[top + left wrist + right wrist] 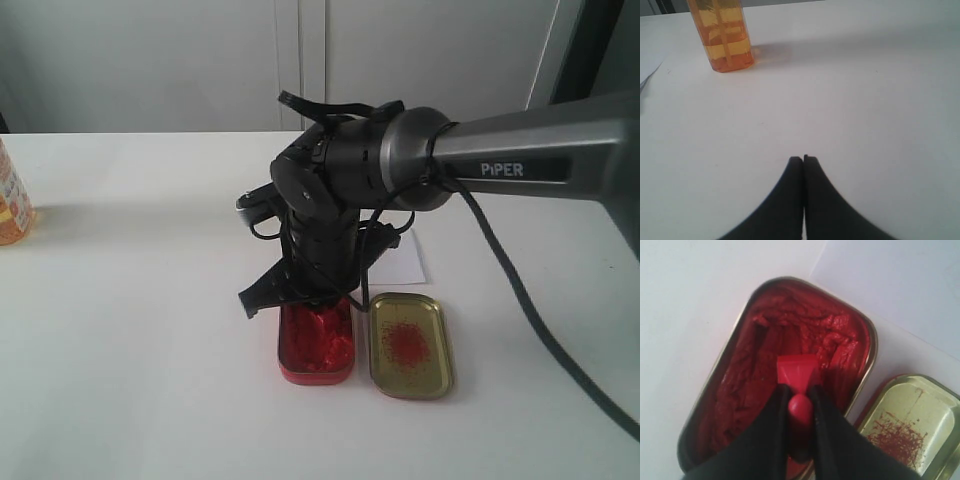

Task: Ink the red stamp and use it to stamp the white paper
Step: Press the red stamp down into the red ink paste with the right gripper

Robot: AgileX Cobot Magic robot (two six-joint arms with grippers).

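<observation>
**Right gripper pinches the red stamp down in the ink tin**

In your right wrist view, the right gripper (800, 391) has its 2 black fingers clamped on the rounded knob of the red stamp (798, 369). The stamp is smooth, glossy plastic. Its square block points down into the oblong red ink tin (790, 281) and meets the paste (810, 322), which is wet, lumpy and creased like crumpled foil. You cannot tell how deep the block sits.

Just beside the tin lies the gold tin lid (927, 402), open side up. It is dull metal with rounded corners and a grainy red smear across its floor.

The white paper (890, 285) is a thin, flat sheet lying beyond both tins. Only this view shows a broad part of it.

Your exterior view hides the stamp behind the dark wrist and cables, and just 1 corner of the paper peeks out there. It does show the tin and lid side by side on the white tabletop (150, 350).

Your left wrist view shows the left gripper (803, 159) with its fingers pressed together on nothing, above bare table. A ribbed, translucent orange bottle (722, 35) stands well apart from it.
</observation>
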